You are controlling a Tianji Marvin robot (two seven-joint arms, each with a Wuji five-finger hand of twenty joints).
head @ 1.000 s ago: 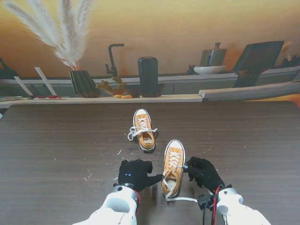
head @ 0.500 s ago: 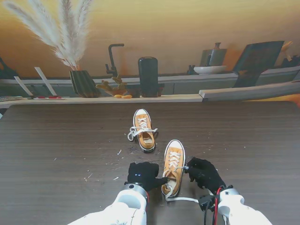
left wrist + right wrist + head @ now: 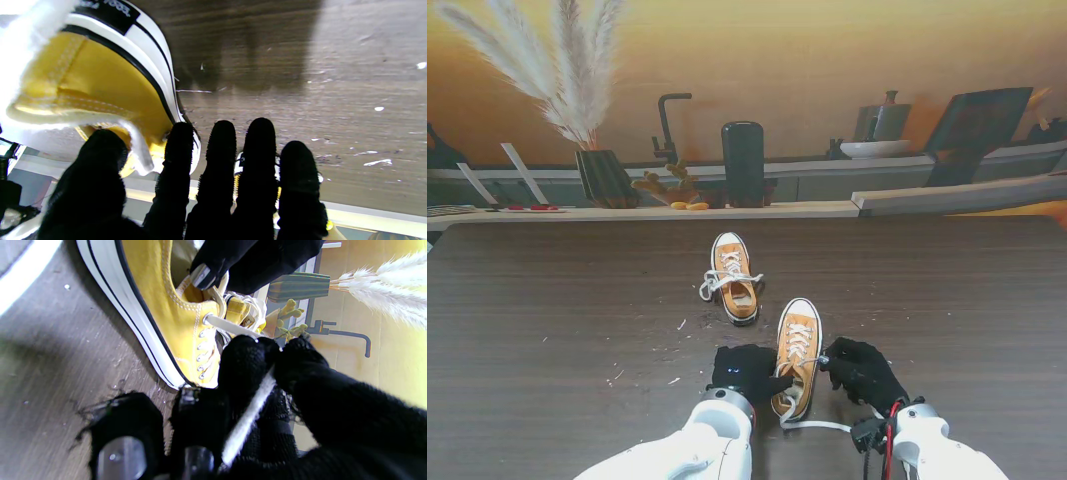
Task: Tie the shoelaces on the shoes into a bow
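Note:
A yellow canvas shoe point(image 3: 795, 355) stands close to me, toe pointing away, with its white lace untied. My right hand point(image 3: 862, 370) is on its right side, shut on one lace end point(image 3: 230, 327) that runs taut from the top eyelet into thumb and forefinger. The slack of the other end trails on the table by the heel. My left hand point(image 3: 745, 372) rests against the shoe's left side, fingers straight and apart. In the left wrist view the other lace end point(image 3: 138, 150) hangs between thumb and forefinger point(image 3: 176, 156), not pinched. A second yellow shoe point(image 3: 733, 285) farther away has a bow.
White crumbs point(image 3: 677, 325) are scattered on the dark wooden table point(image 3: 547, 300) left of the shoes. A ledge along the back holds a vase of pampas grass point(image 3: 605, 175), a black cylinder point(image 3: 743, 163) and a black tap point(image 3: 667, 125).
My left hand has slid right across the table until it touches the near shoe's left side. The right hand has stayed put, holding its lace.

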